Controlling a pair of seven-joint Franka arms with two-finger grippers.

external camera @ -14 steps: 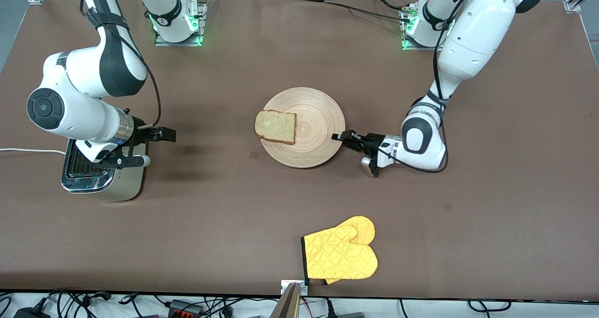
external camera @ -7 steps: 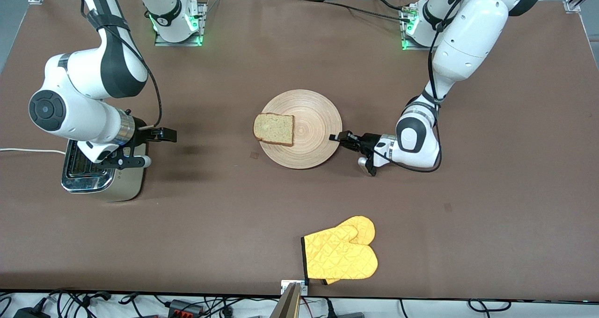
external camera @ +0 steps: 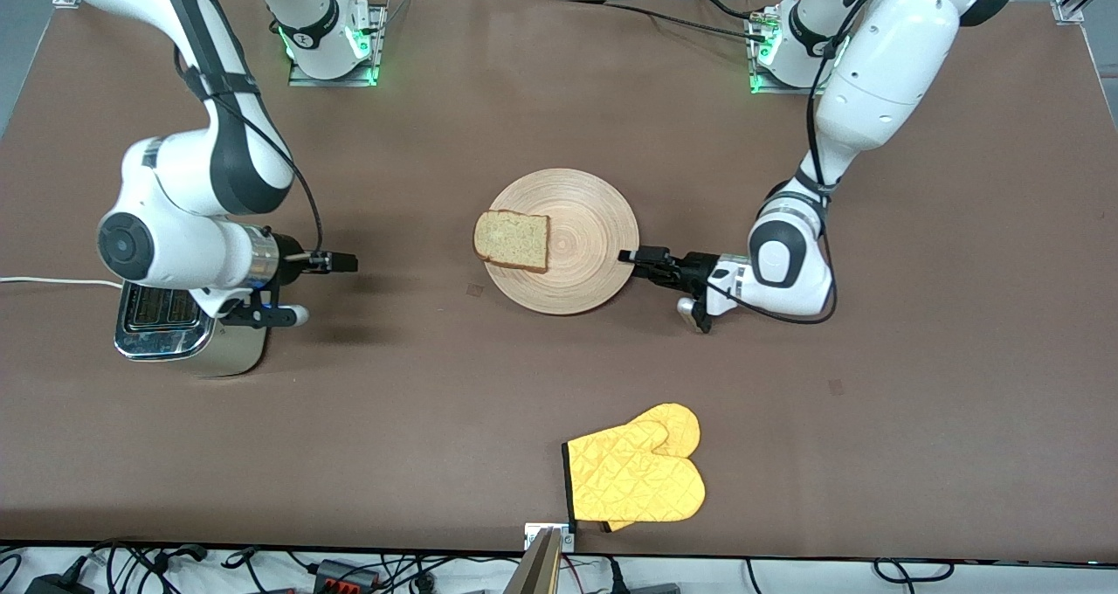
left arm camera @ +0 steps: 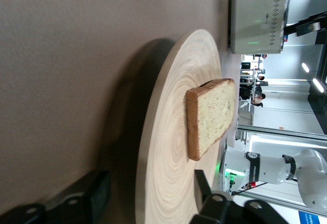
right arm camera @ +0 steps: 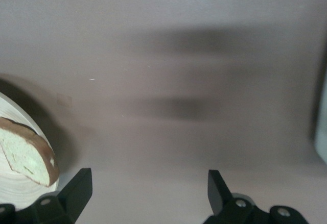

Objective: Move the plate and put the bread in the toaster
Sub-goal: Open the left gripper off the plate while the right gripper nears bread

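1. the left gripper [external camera: 631, 256] sits low at the rim of the plate [external camera: 581, 218]; in its wrist view its fingers [left arm camera: 82, 201] stand spread on either side of the rim and pinch nothing. if it pulls away at an angle, one finger could catch the edge and drag or tip the plate.

2. the bread [external camera: 513, 239] lies on the plate at the edge away from the left gripper, one crust reaching over the rim toward the right gripper [external camera: 327, 288]. any jolt to the plate could slide the slice off onto the surface [external camera: 559, 384].

3. the right gripper hangs over the bare surface between the toaster [external camera: 188, 336] and the plate, fingers [right arm camera: 76, 191] spread wide and empty. the bread lies flat, so a level approach risks pushing the slice across the wood instead of closing on it.

4. the slice looks soft; too hard a squeeze would likely crush or tear it, too light a one would let it droop and fall on the way.

5. the toaster stands close under the right arm's wrist. a careless swing could knock it, and a tilted slice would probably jam on the slot edge.

6. the yellow oven mitt [external camera: 636, 474] lies well clear of both grippers, no likely trouble.
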